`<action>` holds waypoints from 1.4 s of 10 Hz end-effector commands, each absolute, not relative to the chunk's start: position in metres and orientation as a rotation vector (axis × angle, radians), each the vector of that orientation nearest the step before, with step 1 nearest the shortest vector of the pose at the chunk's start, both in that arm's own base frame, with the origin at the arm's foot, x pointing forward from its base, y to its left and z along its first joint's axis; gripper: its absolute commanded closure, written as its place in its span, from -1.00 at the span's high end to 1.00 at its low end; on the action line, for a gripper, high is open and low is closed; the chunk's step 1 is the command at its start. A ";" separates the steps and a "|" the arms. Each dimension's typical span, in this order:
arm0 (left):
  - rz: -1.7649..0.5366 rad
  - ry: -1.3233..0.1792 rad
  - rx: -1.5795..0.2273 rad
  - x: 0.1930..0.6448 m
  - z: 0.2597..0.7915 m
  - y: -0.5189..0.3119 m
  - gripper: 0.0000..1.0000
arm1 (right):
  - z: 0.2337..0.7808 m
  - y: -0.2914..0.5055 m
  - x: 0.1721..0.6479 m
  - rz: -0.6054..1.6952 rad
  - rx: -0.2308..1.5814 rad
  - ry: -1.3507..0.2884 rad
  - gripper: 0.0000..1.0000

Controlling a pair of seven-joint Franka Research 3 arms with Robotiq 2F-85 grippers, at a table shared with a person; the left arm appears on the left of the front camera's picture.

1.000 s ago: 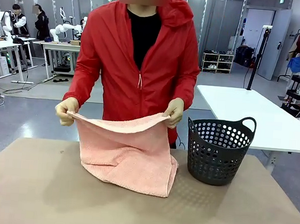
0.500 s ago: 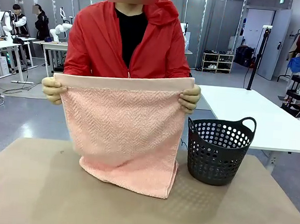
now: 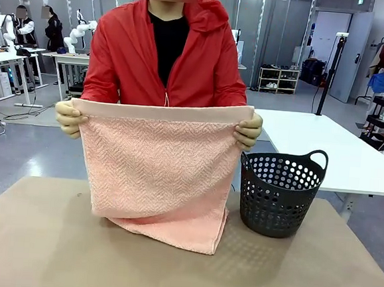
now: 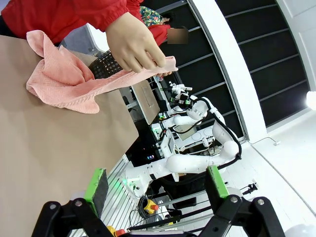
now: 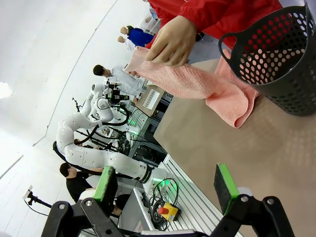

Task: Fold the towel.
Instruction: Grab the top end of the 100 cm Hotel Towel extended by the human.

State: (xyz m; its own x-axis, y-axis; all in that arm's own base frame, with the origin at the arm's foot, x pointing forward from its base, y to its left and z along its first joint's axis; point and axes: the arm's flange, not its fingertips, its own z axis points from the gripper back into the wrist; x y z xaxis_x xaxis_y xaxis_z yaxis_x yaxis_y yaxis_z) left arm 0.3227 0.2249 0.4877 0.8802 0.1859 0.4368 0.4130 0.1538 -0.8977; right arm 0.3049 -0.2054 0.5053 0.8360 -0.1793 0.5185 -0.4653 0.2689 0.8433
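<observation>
Salmon-pink towel (image 3: 157, 167) hangs from its top corners, held by the person (image 3: 169, 55); lower end rests bunched on the bench (image 3: 37, 251) beside the basket (image 3: 280, 193). Left claw (image 4: 157, 183) and right claw (image 5: 165, 183) both wide, empty. Advise: level corners, match edges before creasing.

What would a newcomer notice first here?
A person in a red jacket, at the far side, holds a salmon-pink terry cloth towel spread wide by its top corners, its lower end resting on the tan table. A dark perforated plastic basket stands beside it, toward the robot's right.
</observation>
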 end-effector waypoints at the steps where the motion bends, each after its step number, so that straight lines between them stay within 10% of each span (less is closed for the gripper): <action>1: -0.191 -0.532 -1.447 0.322 0.488 0.225 1.00 | 0.506 -0.207 0.307 0.225 1.312 -0.610 1.00; 4: -0.173 -0.512 -1.426 0.323 0.488 0.225 1.00 | 0.506 -0.207 0.307 0.225 1.312 -0.610 1.00; 14: -1.181 -0.779 0.058 0.310 0.671 0.025 1.00 | 0.681 -0.006 0.278 1.169 0.375 -0.728 1.00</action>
State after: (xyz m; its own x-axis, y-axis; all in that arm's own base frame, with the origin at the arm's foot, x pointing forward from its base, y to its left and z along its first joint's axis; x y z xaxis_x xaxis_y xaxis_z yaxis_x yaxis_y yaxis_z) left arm 0.3136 0.0258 0.6985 0.2218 -0.7935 0.5667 0.8712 0.4224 0.2504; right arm 0.2735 -0.0082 0.6983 0.2302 0.6672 0.7084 -0.9279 0.3698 -0.0467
